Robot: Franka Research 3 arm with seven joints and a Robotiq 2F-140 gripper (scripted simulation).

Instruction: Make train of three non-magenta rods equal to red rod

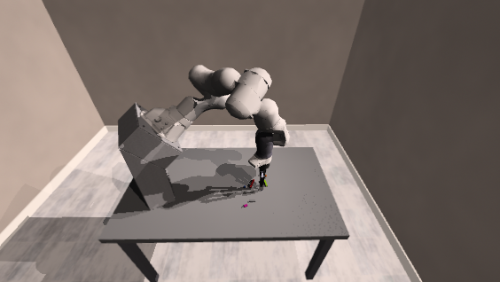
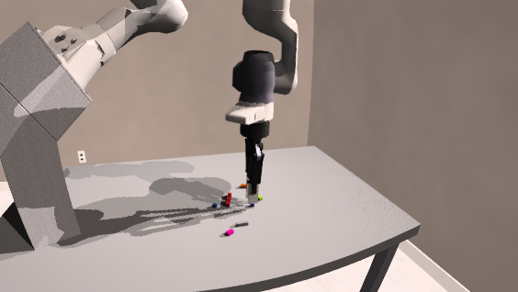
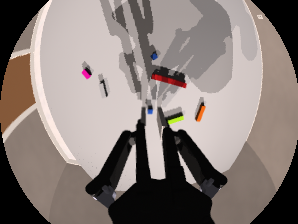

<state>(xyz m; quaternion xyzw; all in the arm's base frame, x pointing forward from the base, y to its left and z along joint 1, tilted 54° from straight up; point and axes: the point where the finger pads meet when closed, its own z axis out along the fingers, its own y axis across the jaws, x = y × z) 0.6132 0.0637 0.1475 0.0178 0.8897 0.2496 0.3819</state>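
My gripper points straight down, low over the rods, fingers narrowly apart with nothing between them. Just past its tips lies a small blue rod. A lime rod lies right beside it, and an orange rod lies a little further off. The red rod lies in the arm's shadow with a second blue rod beyond it. A grey rod and a magenta rod lie apart toward the front.
All rods lie near the middle of the grey table. The robot's grey base block stands at the table's left side. Something dark beside the red rod may be shadow.
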